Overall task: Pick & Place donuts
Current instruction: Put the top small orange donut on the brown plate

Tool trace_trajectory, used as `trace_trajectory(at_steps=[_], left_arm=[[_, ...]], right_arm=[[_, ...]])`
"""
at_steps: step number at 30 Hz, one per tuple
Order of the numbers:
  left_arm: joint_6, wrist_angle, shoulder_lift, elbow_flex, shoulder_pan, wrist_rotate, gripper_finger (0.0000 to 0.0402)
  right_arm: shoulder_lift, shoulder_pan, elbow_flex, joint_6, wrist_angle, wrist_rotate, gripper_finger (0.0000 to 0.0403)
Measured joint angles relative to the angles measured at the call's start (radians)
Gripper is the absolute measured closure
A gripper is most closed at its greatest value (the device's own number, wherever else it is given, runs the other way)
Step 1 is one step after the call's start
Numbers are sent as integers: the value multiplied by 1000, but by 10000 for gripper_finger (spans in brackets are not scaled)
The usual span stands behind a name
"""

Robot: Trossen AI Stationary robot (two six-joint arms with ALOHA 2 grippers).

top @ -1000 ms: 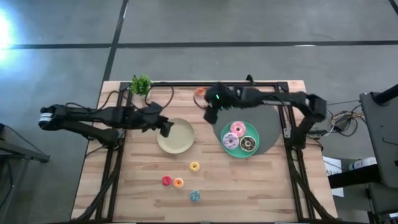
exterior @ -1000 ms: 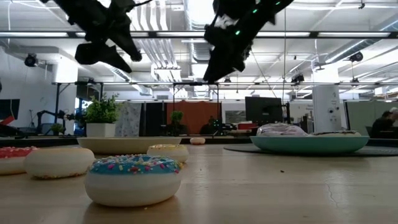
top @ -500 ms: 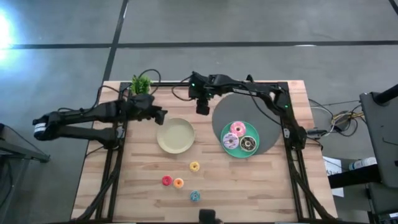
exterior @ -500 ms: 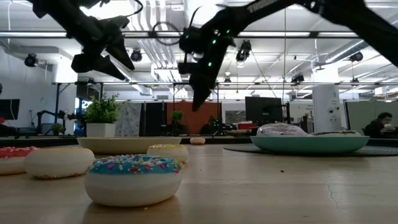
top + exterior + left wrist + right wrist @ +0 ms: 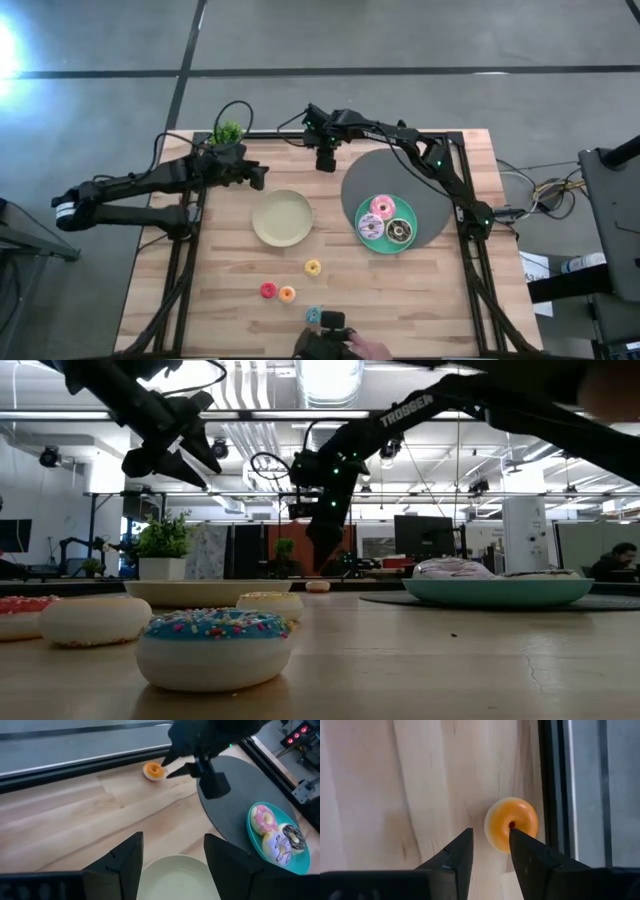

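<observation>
Glossy orange ring donut on wood

Bright overhead light, possibly blurred foreground

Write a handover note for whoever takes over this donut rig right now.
Right gripper: open, above the orange donut at the table's far edge, not gripping.
Left gripper: open, empty, high up, behind and left of the cream plate.
Done: three large donuts sit on the teal plate.
Left: yellow, red, a second orange and blue minis lie loose on the table.
</observation>
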Motion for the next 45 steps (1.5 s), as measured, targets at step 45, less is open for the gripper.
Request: trace_trajectory(at_steps=[45], left_arm=[[-3, 7, 8, -1, 35, 15, 218]], right_arm=[[34, -83, 139, 642, 23, -235, 289]])
